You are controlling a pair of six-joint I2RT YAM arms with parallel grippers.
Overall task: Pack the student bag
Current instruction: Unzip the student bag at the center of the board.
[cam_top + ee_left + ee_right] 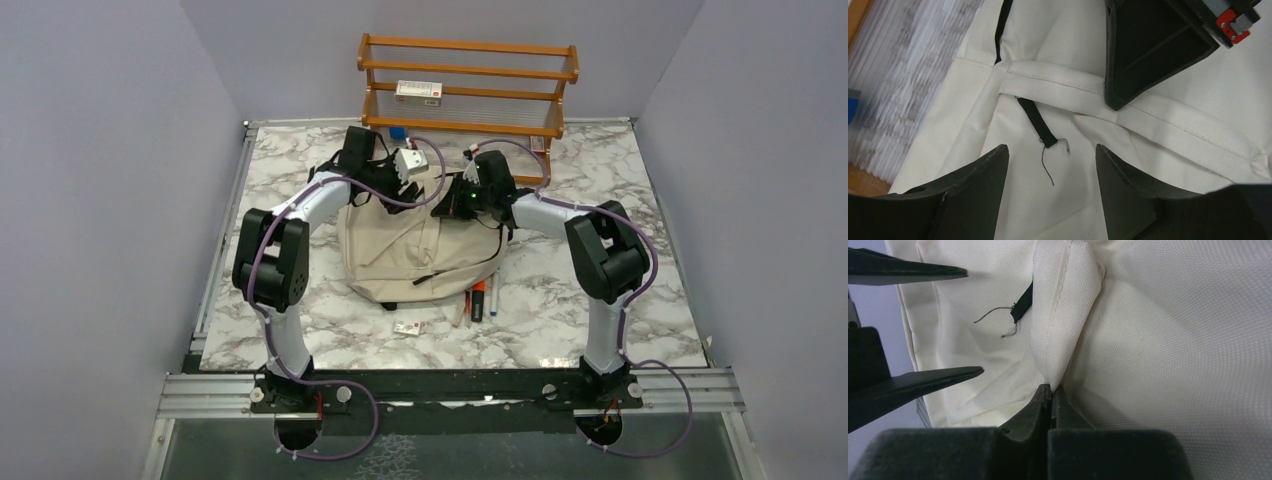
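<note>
The student bag lies flat in the middle of the marble-patterned table, its cream fabric rumpled, its top end toward the far edge and a black strap trailing across its right side. Behind it, against the back wall, stands a wooden shelf with a small white box on its middle tier. Both arms reach in over the far end of the bag, their tools close together. The right tool is closed tight, pinching a raised fold of the bag's cream fabric between its tips. The left tool stands open just beside it above the cloth, its fingers apart with nothing between them. Under the left tool a stitched cream band runs across the bag. Several pens lie on the table touching or just beside the bag's near right corner, and a small white card lies near its front edge. A short black strap end with a loose frayed thread lies on the fabric below the band.
</note>
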